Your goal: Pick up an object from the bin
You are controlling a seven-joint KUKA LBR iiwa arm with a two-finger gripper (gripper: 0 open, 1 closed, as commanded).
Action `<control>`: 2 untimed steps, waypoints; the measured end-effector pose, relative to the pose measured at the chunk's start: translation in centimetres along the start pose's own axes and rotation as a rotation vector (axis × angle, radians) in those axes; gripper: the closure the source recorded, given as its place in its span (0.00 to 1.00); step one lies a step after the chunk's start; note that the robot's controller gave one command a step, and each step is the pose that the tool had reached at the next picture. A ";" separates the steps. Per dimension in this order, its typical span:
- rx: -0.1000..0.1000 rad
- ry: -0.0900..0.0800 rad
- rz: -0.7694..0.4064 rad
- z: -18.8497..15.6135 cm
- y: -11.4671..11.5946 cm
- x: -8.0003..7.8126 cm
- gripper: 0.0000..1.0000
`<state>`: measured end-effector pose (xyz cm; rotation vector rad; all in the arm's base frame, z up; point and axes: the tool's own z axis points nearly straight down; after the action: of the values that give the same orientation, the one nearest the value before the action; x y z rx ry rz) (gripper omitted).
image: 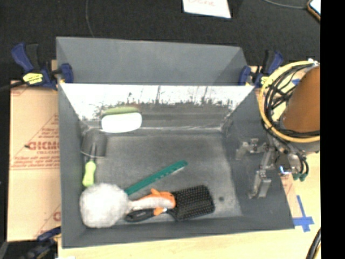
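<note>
In the front left corner of the grey bin (70,144) lies a white fluffy ball (102,205), and a white oval thing (122,121) lies at the back wall. Next to the ball come a teal stick (156,178), an orange-and-white piece (156,199) and a black brush (192,201), close together. The gripper (260,170) hangs over the right sloping wall; the brush, the nearest thing, lies to its left and well apart. Whether the gripper is wide or narrow, one cannot tell.
</note>
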<state>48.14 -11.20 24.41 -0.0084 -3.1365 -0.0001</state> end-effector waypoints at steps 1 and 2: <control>0.002 -0.009 -0.006 -0.4 0.1 -0.2 0.00; 0.004 -0.010 -0.317 11.4 4.5 -0.6 0.00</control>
<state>48.71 -6.71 12.96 0.4880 -3.1088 0.0049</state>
